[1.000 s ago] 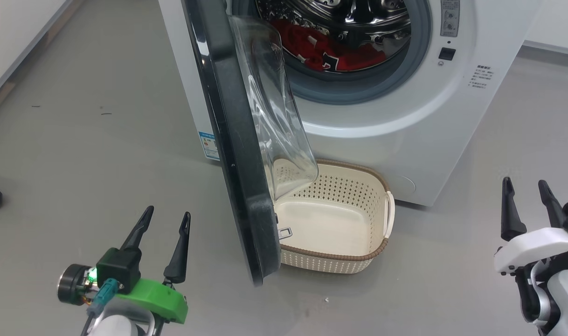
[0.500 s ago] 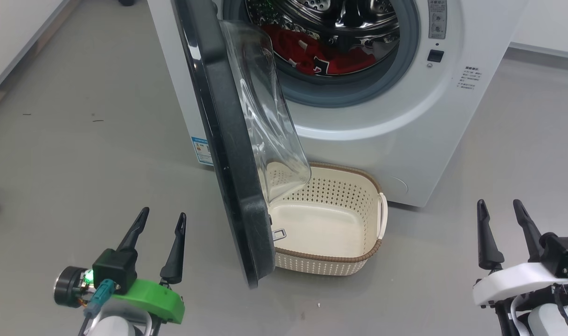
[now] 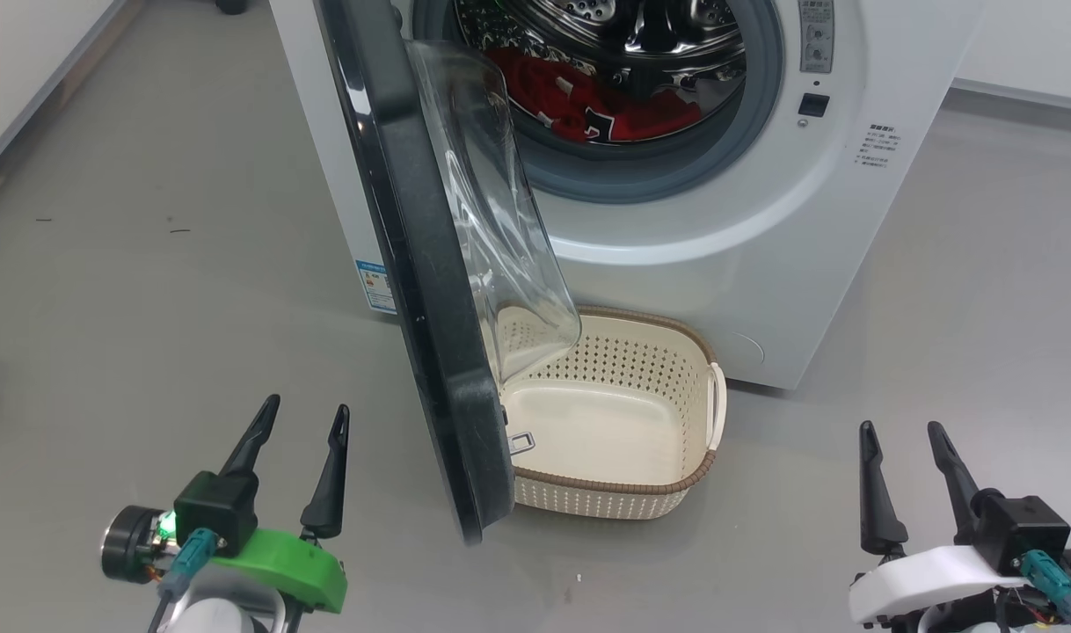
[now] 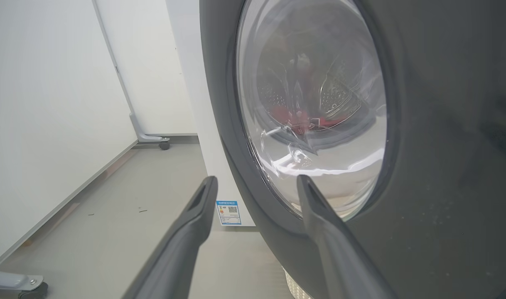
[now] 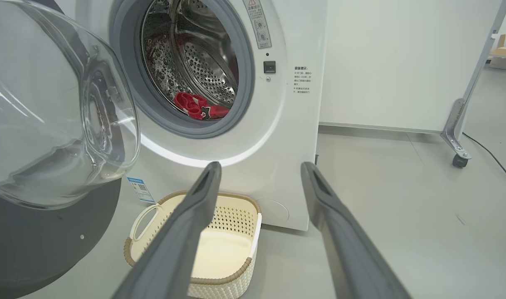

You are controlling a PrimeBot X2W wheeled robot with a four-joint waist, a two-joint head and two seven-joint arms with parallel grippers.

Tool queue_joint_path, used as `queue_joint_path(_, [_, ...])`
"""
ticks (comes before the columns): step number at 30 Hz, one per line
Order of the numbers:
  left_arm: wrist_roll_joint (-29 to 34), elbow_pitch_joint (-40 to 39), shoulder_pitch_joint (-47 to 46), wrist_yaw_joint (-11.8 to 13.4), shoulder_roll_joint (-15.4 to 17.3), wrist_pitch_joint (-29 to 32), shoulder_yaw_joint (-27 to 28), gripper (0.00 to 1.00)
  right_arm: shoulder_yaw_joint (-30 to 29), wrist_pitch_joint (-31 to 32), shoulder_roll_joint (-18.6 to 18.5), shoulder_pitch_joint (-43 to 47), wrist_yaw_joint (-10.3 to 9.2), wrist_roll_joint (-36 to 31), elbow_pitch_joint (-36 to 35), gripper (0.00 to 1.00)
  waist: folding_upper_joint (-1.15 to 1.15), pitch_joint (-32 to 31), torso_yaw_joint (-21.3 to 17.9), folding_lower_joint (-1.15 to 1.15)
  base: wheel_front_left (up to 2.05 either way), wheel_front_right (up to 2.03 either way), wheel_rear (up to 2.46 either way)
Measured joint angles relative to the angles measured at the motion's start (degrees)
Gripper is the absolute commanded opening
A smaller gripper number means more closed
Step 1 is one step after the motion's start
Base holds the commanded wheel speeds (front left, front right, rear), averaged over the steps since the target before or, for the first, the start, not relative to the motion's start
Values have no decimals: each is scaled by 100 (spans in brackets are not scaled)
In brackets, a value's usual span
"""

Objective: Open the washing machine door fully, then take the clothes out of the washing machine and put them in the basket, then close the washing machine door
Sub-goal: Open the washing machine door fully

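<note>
Item, washing machine door [image 3: 421, 290]: we find it swung out edge-on at upper centre of the head view, standing out from the washing machine [image 3: 764, 229], so we judge opening begun, perhaps not complete. Item, clothes [image 3: 579, 97]: red heap in the drum at top centre, none taken out; basket [image 3: 606, 505] at centre, empty, partly under the door. Left gripper [image 3: 309, 404] lower left and right gripper [image 3: 901, 426] lower right, both spread wide and holding nothing; we count unloading and closing as left.
</note>
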Motion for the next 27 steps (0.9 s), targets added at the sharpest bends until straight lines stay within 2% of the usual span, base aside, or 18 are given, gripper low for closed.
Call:
queue_joint_path(9, [0, 21, 9, 0, 0, 0, -7, 100, 29, 0, 210, 142, 0, -261, -138, 100, 0, -15, 4, 0, 0, 0, 0])
queue_joint_path(26, [-10, 22, 17, 0, 0, 0, -25, 100, -140, 0, 389, 364, 0, -547, -310, 100, 0, 20, 1, 0, 0, 0, 0])
queue_joint_path(27, [-11, 24, 17, 0, 0, 0, -25, 96, -143, 0, 392, 364, 0, -548, -314, 100, 0, 20, 0, 0, 0, 0, 0])
